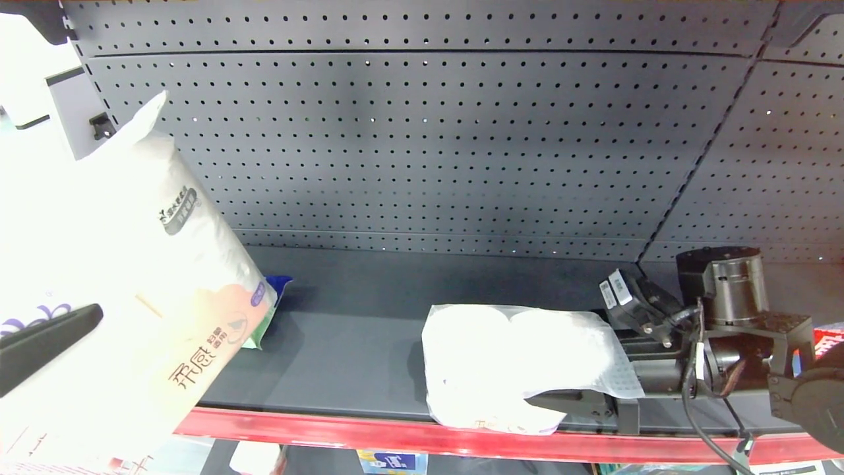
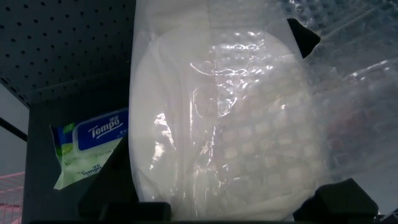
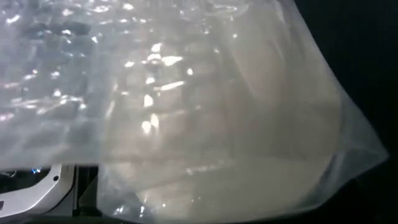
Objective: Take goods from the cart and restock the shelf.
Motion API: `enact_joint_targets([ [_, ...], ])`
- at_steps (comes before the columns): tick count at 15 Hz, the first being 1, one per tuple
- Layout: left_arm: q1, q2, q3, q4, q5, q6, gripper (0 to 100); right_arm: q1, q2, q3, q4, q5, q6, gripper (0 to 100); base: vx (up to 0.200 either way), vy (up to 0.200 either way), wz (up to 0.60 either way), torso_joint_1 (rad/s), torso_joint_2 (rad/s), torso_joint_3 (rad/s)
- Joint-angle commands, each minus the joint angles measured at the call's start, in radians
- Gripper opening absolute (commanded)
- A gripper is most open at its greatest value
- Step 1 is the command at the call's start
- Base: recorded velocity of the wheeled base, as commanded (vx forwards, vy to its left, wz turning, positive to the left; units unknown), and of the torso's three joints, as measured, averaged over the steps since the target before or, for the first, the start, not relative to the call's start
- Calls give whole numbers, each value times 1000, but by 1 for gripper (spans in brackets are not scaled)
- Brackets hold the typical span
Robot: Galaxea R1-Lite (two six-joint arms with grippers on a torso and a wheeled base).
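Observation:
A large white tissue pack [image 1: 132, 277] hangs at the left, in front of the shelf's left end, tilted. My left gripper [image 2: 230, 208] is shut on it; one black finger [image 1: 46, 343] crosses its front. A smaller white roll pack in clear plastic [image 1: 508, 363] lies on the dark grey shelf board [image 1: 356, 343] near the red front edge. My right gripper [image 1: 560, 386] comes in from the right and is shut on that pack's right end. Its lower finger [image 1: 567, 402] shows against the pack's front side. In the right wrist view the same plastic-wrapped pack [image 3: 205, 124] sits right up against the camera.
A green and blue wipes pack [image 2: 93, 146] lies on the shelf board behind the large pack, its corner showing [image 1: 273, 290]. A perforated grey back panel [image 1: 422, 165] closes the rear. The board between the two packs is bare. More goods [image 1: 392, 462] show below the red edge.

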Motion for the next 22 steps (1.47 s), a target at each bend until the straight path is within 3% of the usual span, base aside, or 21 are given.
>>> enact_joint_targets([
  [1,0,0,0,0,-1,0,0,2,3,3,2,-4,-3,0,0,0,0,0,0,0],
  [2,0,0,0,0,-1,0,0,0,3,3,2,-4,-1,0,0,0,0,0,0,0],
  [3,0,0,0,0,-1,0,0,0,2,3,2,-4,3,100,0,0,0,0,0,0],
  [9,0,4,-2,0,-1,0,0,-32,-22,9,2,-39,8,100,0,0,0,0,0,0],
  [18,-4,73,-5,-5,-62,2,0,-270,-400,253,4,-41,14,100,0,0,0,0,0,0],
  [19,-7,84,-5,-5,-79,6,0,-299,-463,281,5,-41,14,100,0,0,0,0,0,0],
  [22,-9,142,-8,-3,-188,80,0,-409,-758,358,13,-71,85,100,0,0,0,0,0,0],
])
